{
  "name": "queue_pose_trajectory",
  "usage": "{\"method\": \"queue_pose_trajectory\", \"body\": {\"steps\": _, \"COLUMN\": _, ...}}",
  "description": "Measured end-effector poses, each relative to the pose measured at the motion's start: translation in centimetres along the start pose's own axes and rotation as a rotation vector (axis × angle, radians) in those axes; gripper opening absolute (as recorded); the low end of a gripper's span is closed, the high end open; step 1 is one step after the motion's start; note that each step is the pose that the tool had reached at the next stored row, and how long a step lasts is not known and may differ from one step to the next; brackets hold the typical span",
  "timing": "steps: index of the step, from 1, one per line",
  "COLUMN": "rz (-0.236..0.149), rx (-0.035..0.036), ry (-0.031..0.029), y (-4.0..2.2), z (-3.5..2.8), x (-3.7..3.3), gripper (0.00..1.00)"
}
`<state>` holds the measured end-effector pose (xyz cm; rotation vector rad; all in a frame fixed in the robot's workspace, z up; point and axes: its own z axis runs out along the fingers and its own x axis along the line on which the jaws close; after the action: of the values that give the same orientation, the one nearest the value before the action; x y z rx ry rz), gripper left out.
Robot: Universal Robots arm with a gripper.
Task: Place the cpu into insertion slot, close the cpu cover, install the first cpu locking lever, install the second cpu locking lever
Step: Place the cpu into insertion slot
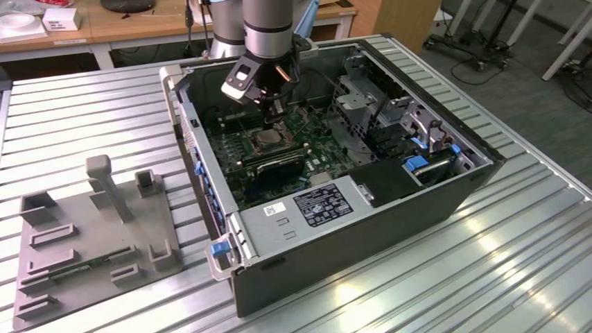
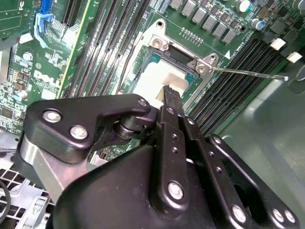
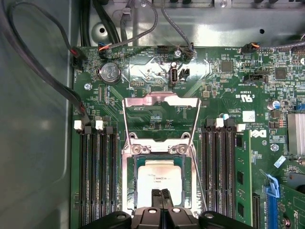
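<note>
While the gripper, pinched together, hangs over the cpu in the insertion slot, level, gentle pressure seems best.

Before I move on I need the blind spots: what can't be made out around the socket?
The cpu: in both wrist views the gripper covers part of it, so its seating is unclear.
Contact between gripper and cpu: hidden by the gripper's own body in the second wrist view.
The insertion slot: too small in the exterior view to judge its state.
</note>
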<state>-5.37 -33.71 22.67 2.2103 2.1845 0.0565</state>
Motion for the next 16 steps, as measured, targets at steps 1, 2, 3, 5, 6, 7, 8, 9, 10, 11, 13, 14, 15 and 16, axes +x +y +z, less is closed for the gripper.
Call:
{"method": "queue_pose_trajectory", "body": {"steps": 1, "rz": 0.0, "rx": -0.0002, "ry": 0.0004, "y": 0.0, "z": 0.05, "x": 0.01, "gripper": 0.11}}
{"method": "queue_pose_trajectory", "body": {"steps": 2, "rz": 0.0, "rx": -0.0001, "ry": 0.0002, "y": 0.0, "z": 0.1, "x": 0.01, "gripper": 0.11}}
{"method": "queue_pose_trajectory", "body": {"steps": 3, "rz": 0.0, "rx": 0.0001, "ry": -0.0001, "y": -0.01, "z": 0.17, "x": 0.0, "gripper": 0.11}}
{"method": "queue_pose_trajectory", "body": {"steps": 5, "rz": 0.0, "rx": 0.0001, "ry": 0.0, "y": -0.02, "z": 0.4, "x": 0.0, "gripper": 0.11}}
{"method": "queue_pose_trajectory", "body": {"steps": 6, "rz": 0.0, "rx": 0.0001, "ry": 0.0, "y": -0.02, "z": 0.52, "x": 0.0, "gripper": 0.11}}
{"method": "queue_pose_trajectory", "body": {"steps": 7, "rz": 0.0, "rx": 0.0001, "ry": -0.0001, "y": -0.03, "z": 0.63, "x": 0.0, "gripper": 0.11}}
{"method": "queue_pose_trajectory", "body": {"steps": 8, "rz": 0.0, "rx": 0.0001, "ry": 0.0, "y": -0.04, "z": 0.75, "x": 0.0, "gripper": 0.11}}
{"method": "queue_pose_trajectory", "body": {"steps": 9, "rz": 0.0, "rx": 0.0001, "ry": 0.0, "y": -0.04, "z": 0.89, "x": 0.0, "gripper": 0.11}}
{"method": "queue_pose_trajectory", "body": {"steps": 10, "rz": 0.0, "rx": 0.0001, "ry": 0.0, "y": -0.05, "z": 1.02, "x": 0.0, "gripper": 0.11}}
{"method": "queue_pose_trajectory", "body": {"steps": 11, "rz": 0.0, "rx": 0.0002, "ry": -0.0002, "y": -0.06, "z": 1.15, "x": 0.0, "gripper": 0.11}}
{"method": "queue_pose_trajectory", "body": {"steps": 13, "rz": 0.0, "rx": 0.0002, "ry": -0.0001, "y": -0.07, "z": 1.29, "x": -0.01, "gripper": 0.11}}
{"method": "queue_pose_trajectory", "body": {"steps": 14, "rz": 0.0, "rx": 0.0003, "ry": -0.0002, "y": -0.07, "z": 1.29, "x": -0.01, "gripper": 0.11}}
{"method": "queue_pose_trajectory", "body": {"steps": 15, "rz": 0.0, "rx": 0.0003, "ry": -0.0004, "y": -0.07, "z": 1.29, "x": -0.01, "gripper": 0.11}}
{"method": "queue_pose_trajectory", "body": {"steps": 16, "rz": 0.0, "rx": 0.0003, "ry": -0.0003, "y": -0.07, "z": 1.3, "x": -0.01, "gripper": 0.11}}
